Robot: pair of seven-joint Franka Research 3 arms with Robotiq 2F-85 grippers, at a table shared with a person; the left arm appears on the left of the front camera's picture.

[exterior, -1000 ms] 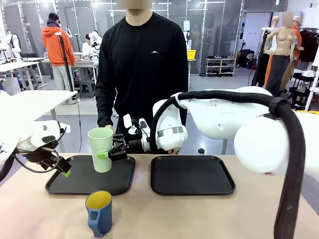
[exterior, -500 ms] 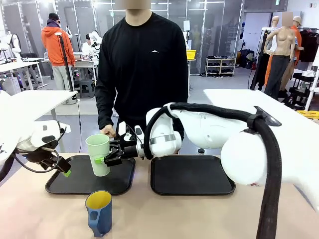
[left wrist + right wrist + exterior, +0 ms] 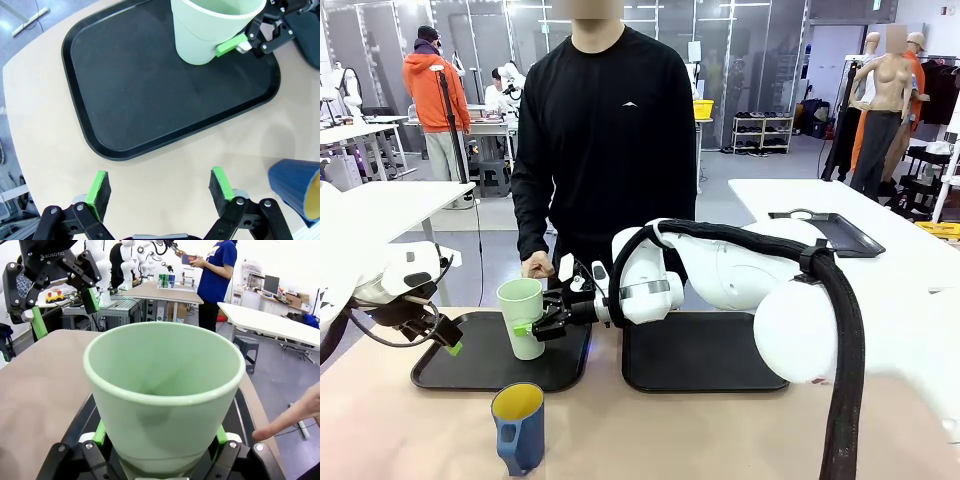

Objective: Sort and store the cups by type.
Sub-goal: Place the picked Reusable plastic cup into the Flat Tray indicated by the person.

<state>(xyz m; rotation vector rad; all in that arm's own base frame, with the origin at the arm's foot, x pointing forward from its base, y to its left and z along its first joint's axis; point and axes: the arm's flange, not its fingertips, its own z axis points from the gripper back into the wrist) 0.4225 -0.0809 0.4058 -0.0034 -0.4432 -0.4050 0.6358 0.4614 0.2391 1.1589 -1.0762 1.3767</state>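
From where I stand I count two cups: one tall pale mint-green handleless tumbler [image 3: 522,318] and one shorter blue mug with a handle and yellow inside [image 3: 519,428]. Two black rectangular trays, the left tray [image 3: 440,372] and the right tray [image 3: 705,360]. Two black green-padded tools, the left tool [image 3: 160,184] and the right tool [image 3: 530,325]. One beige counter [image 3: 650,430].

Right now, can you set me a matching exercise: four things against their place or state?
Things
1 tumbler
2 mug
3 left claw
4 left tray

Place or state
a open, above the table
b beneath the tumbler
c gripped by the right claw
d standing on the table, yellow inside

Pairs: 1-c, 2-d, 3-a, 4-b
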